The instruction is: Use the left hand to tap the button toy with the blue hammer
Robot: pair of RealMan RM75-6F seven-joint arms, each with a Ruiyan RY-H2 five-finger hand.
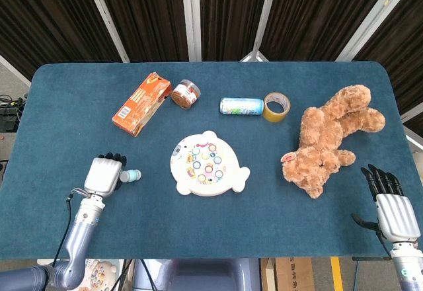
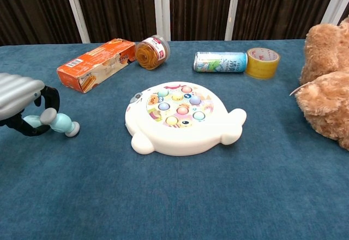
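The white seal-shaped button toy (image 1: 206, 164) (image 2: 180, 117) lies at the middle of the blue table, its coloured buttons facing up. To its left lies the small blue hammer (image 1: 132, 175) (image 2: 59, 123), head toward the toy and resting on the cloth. My left hand (image 1: 104, 175) (image 2: 19, 95) covers the handle, and its dark fingers curl around it. A gap of cloth separates the hammer head from the toy. My right hand (image 1: 390, 208) rests at the near right edge with its fingers spread, holding nothing; only the head view shows it.
Along the far side sit an orange box (image 1: 141, 103), a small jar (image 1: 186, 94), a lying can (image 1: 241, 106) and a roll of yellow tape (image 1: 276, 106). A brown teddy bear (image 1: 330, 139) sprawls to the right of the toy.
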